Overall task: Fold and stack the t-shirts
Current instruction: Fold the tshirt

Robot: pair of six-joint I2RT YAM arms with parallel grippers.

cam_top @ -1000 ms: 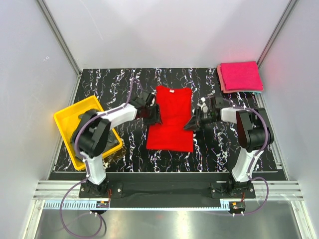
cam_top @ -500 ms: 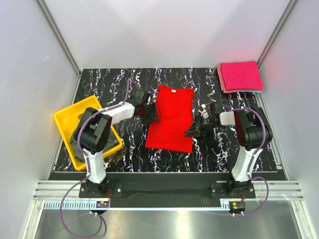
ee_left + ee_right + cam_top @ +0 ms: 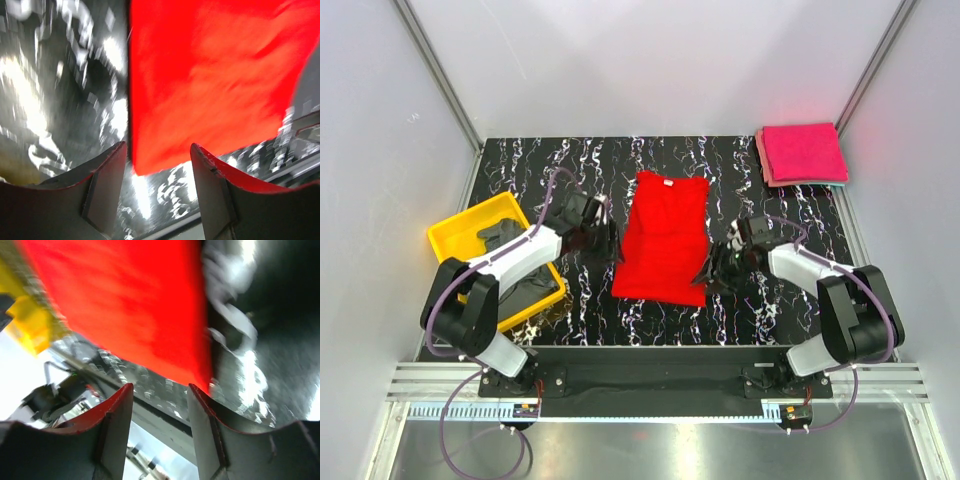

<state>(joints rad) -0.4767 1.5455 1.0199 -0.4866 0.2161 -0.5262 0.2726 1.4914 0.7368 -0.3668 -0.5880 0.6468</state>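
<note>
A bright red t-shirt lies flat in the middle of the black marbled table, sleeves folded in, a small white label at its far neck. My left gripper is just off the shirt's left edge, open and empty; in the left wrist view the red t-shirt lies beyond the fingertips. My right gripper hovers by the shirt's near right corner, open, holding nothing; the red t-shirt covers the upper left part of the right wrist view. Folded magenta-pink t-shirts are stacked at the far right corner. A dark grey t-shirt lies in the tray.
A yellow plastic tray sits at the table's left edge, close behind the left arm. Metal frame posts and white walls enclose the table on three sides. The arm bases stand along the near edge.
Both grippers let go of the red shirt's folded sides and drew back outward and toward the near edge. The right jaws opened wider. The shirt now lies as a narrow folded strip.
</note>
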